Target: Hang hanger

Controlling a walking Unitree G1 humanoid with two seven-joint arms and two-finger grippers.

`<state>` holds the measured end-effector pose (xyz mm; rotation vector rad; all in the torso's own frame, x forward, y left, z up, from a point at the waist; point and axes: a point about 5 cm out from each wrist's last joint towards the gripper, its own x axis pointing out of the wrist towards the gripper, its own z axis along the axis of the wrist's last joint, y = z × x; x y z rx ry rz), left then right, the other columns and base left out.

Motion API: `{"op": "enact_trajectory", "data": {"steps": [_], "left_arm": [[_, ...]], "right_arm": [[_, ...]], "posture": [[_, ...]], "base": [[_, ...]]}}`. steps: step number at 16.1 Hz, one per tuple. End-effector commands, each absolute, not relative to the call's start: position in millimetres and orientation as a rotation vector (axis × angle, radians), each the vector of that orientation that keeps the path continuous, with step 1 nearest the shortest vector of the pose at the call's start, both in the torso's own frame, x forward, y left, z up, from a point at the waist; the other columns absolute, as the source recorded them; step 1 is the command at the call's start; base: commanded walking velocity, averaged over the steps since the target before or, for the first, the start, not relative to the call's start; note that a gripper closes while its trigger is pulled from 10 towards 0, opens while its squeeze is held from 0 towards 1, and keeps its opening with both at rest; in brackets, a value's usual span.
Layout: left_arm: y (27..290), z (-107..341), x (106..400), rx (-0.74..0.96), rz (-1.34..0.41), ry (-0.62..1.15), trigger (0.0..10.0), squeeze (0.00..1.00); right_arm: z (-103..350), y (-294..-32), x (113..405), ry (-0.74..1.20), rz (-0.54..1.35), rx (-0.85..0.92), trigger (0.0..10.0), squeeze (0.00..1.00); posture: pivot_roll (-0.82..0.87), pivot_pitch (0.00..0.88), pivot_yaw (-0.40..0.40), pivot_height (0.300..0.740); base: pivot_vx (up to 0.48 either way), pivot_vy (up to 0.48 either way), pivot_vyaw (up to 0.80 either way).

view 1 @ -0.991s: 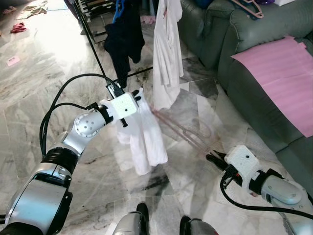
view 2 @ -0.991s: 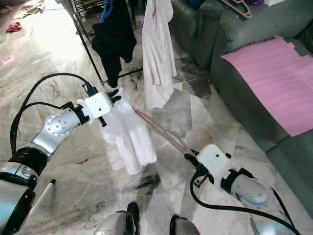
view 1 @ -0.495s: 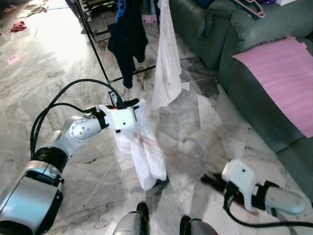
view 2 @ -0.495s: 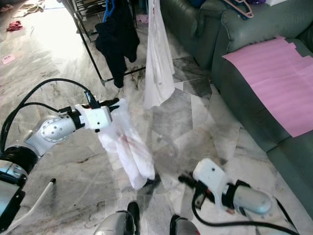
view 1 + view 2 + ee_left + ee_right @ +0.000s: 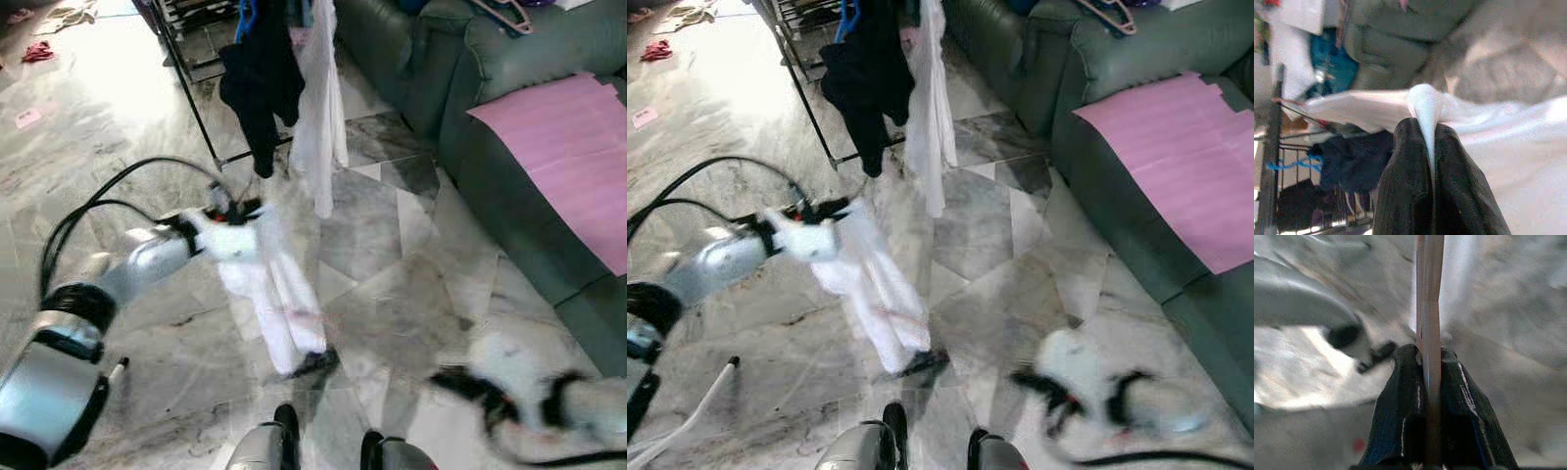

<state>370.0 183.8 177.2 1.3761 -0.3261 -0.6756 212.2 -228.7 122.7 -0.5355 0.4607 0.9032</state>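
Marble floor, rack [image 5: 201, 108] far left. Our left gripper [image 5: 1432, 147] pinches the white garment [image 5: 279, 299]; right gripper [image 5: 1429, 377], blurred, seems clamped on the pink hanger [image 5: 1429, 308], near right. We should lift steadily toward the rack.

It was a room in a home, likely a living room used for drying laundry. The floor [image 5: 411, 294] was polished grey marble tile. A dark green leather sofa [image 5: 470, 88] stood along one side with a pink sheet [image 5: 563, 147] spread on its seat and a hanger [image 5: 500, 12] on its back. A black metal clothes rack [image 5: 191, 88] held a dark garment [image 5: 260, 83] and a white shirt [image 5: 318, 117]. Loose clothes [image 5: 59, 20] lay on the floor far off
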Motion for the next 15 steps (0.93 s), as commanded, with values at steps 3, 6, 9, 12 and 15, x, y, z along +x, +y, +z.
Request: {"op": "enact_trajectory", "data": {"steps": [3, 6, 9, 12, 15], "left_arm": [[199.8, 181.7, 368.7, 1.435, -0.633, -0.338, 10.0, 0.0], [187.7, 170.4, 359.4, 1.394, -0.729, -0.397, 10.0, 0.0], [172.1, 156.5, 348.7, 1.359, -0.852, -0.447, 10.0, 0.0], [154.7, 144.3, 340.4, 1.311, -0.941, -0.484, 10.0, 0.0], [143.1, 141.7, 337.7, 1.29, -0.984, -0.516, 10.0, 0.0]], "right_arm": [[142.7, -262.6, 234.4, 0.395, 0.686, -0.697, 10.0, 0.0], [165.0, -273.9, 255.6, 0.265, 0.54, -0.736, 10.0, 0.0], [177.4, -274.6, 271.9, 0.158, 0.493, -0.748, 10.0, 0.0], [173.7, -258.3, 278.7, 0.128, 0.628, -0.611, 10.0, 0.0], [165.3, -232.7, 274.0, 0.17, 0.838, -0.496, 10.0, 0.0]], "posture": [[-0.02, 0.291, 0.121, 0.74], [-0.01, 0.294, 0.123, 0.74], [-0.01, 0.296, 0.124, 0.74], [-0.01, 0.297, 0.123, 0.74], [-0.01, 0.298, 0.12, 0.74]], "base": [[0.0, 0.0, 0.0], [0.0, 0.0, 0.0], [0.0, 0.0, 0.0], [0.0, 0.0, 0.0], [0.0, 0.0, 0.0]]}}
